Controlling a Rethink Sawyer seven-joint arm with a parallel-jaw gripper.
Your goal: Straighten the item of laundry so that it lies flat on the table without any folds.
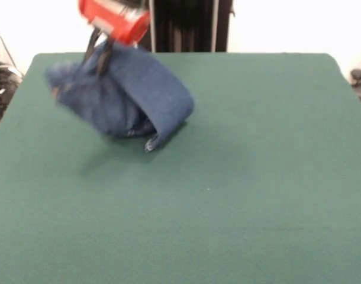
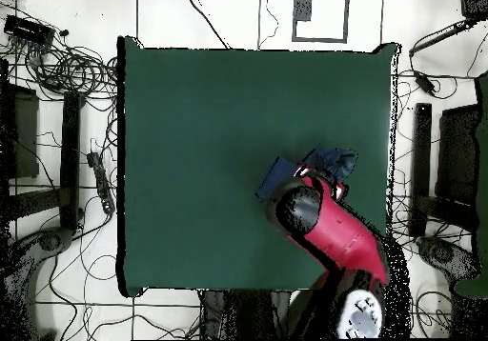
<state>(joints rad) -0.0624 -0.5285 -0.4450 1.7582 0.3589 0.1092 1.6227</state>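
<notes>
- The gripper (image 1: 96, 64) is hanging at about 11 o'clock in the front view, its two dark fingers (image 1: 105, 59) running down into the jeans (image 1: 124, 97) below the red wrist.
- It looks to be pinching a fold of denim near the top of the bundle, jaws drawn narrow on the cloth; the exact bite is blurred, so that is a judgement.
- The jeans are bunching in a rounded, doubled-over heap towards the table's (image 1: 239, 195) far side, at 10 to 11 o'clock in the front view, partly lifted, with a lower edge trailing down to the green cloth.
- In the overhead view the arm (image 2: 329, 228) is covering only part of the jeans (image 2: 329, 159); blue is peeking out on both sides of the gripper, from the table's middle to about 3 o'clock.
- Handling call: denim is soft but heavy, so it is sagging and draping rather than holding shape, and it should drag on the cloth rather than slide freely.
- Best hold, I reckon: a hem or waistband edge, where thick seams give the fingers something firm, pulling outward to open the fold.
- Plenty of open green is lying towards 3 and 6 o'clock in the front view for spreading.
</notes>
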